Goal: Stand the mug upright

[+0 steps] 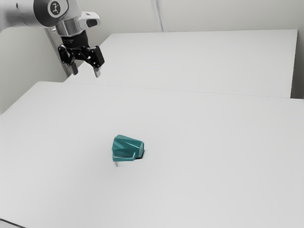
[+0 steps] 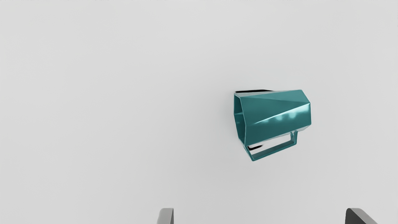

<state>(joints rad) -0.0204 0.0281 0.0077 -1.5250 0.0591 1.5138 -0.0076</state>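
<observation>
The teal mug [image 1: 127,148] is seen lying on its side on the white table [image 1: 199,180], a little left of the exterior view's middle. Its open mouth is turned toward the exterior view's left, its base toward the right, and its handle [image 2: 273,150] toward the near side. The black gripper [image 1: 86,72] is held raised at the exterior view's far left, well apart from the mug, its fingers spread wide. A round emblem with a pale figure [image 1: 55,8] is borne by the arm [image 1: 19,13].
</observation>
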